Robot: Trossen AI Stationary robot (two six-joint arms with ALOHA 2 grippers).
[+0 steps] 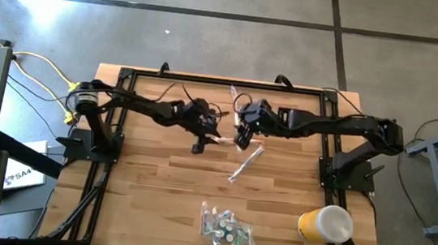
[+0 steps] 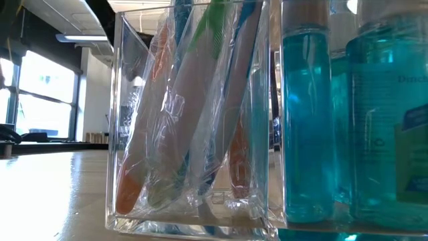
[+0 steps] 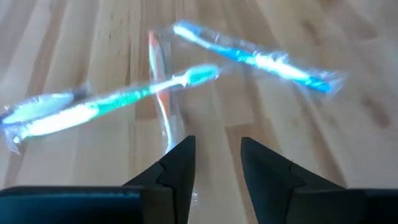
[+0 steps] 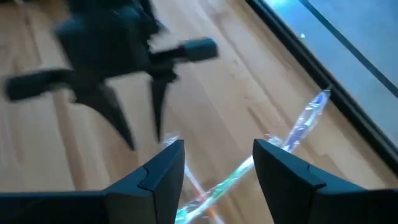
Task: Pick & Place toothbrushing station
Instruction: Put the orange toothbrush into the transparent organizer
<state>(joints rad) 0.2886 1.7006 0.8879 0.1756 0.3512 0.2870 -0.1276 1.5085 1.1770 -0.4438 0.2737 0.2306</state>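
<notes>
toward the far edge of the table (image 1: 148, 172), about mid-width, both grippers hang over a crossed pile of wrapped toothbrushes (image 3: 124, 99), slim sticks in crinkly clear film. left gripper (image 3: 214, 168) and right gripper (image 4: 214, 171) both have fingers apart, nothing held. risk imo: slick film slips, or pinching one drags the crossed ones along. arms are close too, could bump. clear holder (image 1: 224, 227) sits near the front edge.

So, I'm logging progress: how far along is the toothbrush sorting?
Done: several wrapped toothbrushes already stand in the clear holder. In hand: nothing yet; the left gripper and right gripper hover open over loose wrapped brushes at mid-table. Left: those brushes, including one lying apart.
</notes>
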